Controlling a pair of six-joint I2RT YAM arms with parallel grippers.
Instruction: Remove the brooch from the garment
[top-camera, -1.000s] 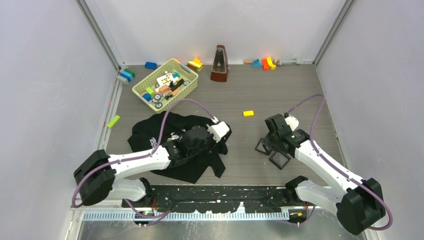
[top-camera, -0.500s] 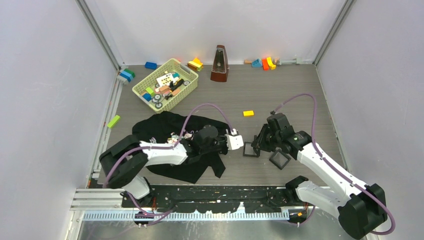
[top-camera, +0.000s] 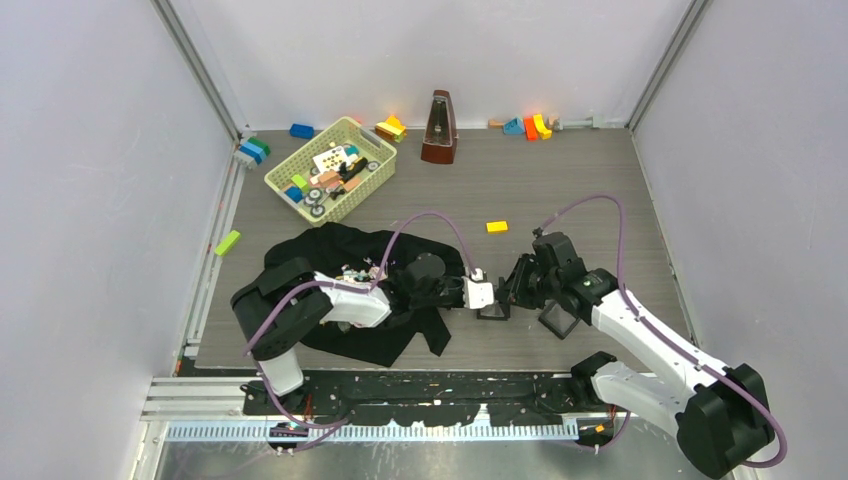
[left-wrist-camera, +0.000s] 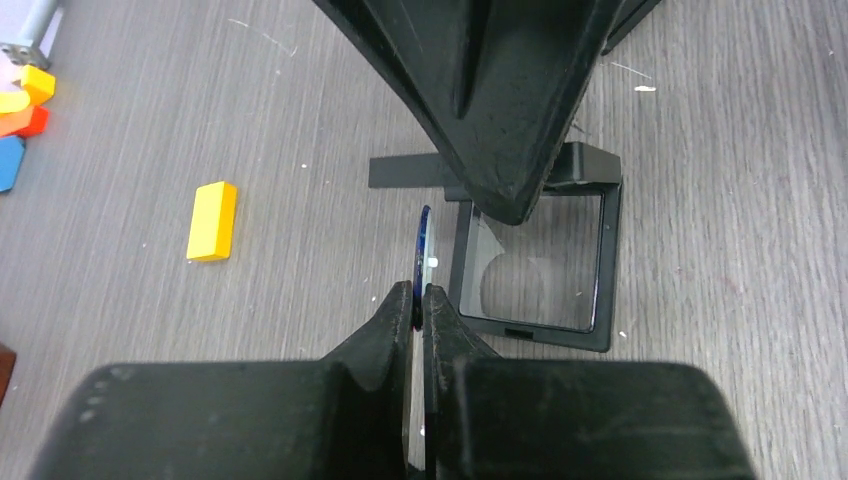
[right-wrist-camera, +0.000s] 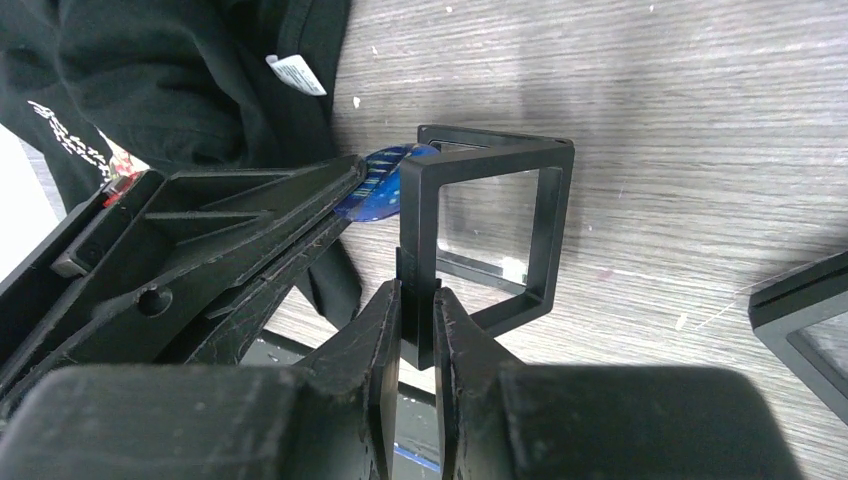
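Observation:
The black T-shirt (top-camera: 325, 262) lies crumpled at the front left, and also shows in the right wrist view (right-wrist-camera: 180, 80). My left gripper (top-camera: 481, 294) is off the shirt to its right. In the left wrist view it (left-wrist-camera: 418, 298) is shut on the tiny blue brooch (left-wrist-camera: 424, 245), held edge-on. My right gripper (top-camera: 512, 290) is shut (right-wrist-camera: 418, 300) on the free edge of an open small black square box (right-wrist-camera: 490, 225). The brooch (right-wrist-camera: 385, 182) sits right at the box's opening. The box (left-wrist-camera: 535, 265) lies just right of the brooch in the left wrist view.
A second black box (top-camera: 558, 320) lies just right of the grippers. A yellow block (top-camera: 497, 227) is behind them. A yellow basket of toys (top-camera: 372, 176), a metronome (top-camera: 439, 128), a green block (top-camera: 227, 242) and coloured blocks (top-camera: 530, 126) along the back wall stand farther off.
My left gripper has moved right, off the shirt, carrying the brooch. My right gripper has brought the open box leftwards, so the two now meet.

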